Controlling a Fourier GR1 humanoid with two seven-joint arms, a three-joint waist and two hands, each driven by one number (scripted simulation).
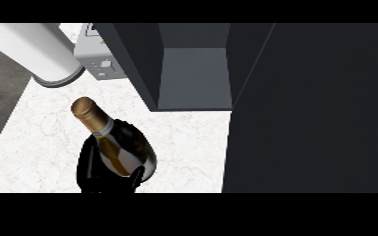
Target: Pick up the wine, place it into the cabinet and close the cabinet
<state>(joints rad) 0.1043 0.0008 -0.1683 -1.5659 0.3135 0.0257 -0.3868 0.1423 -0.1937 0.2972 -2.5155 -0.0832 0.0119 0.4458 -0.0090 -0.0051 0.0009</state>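
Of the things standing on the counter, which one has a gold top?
The wine bottle, in the lower left and held by a black hand, has gold foil on its neck. The white cylinder and the grey appliance show none.

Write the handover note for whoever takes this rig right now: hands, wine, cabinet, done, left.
Left hand: curled round the wine bottle, low at the view's left, over the marble counter.
Right hand: not in view.
Wine bottle: tilted, gold-foil neck pointing up-left; whether it is lifted off the counter cannot be told.
Cabinet: open, no bottle on its grey shelf; its dark door stands open at right.
Done: bottle grasped.
Left: place the bottle in the cabinet, close the door.
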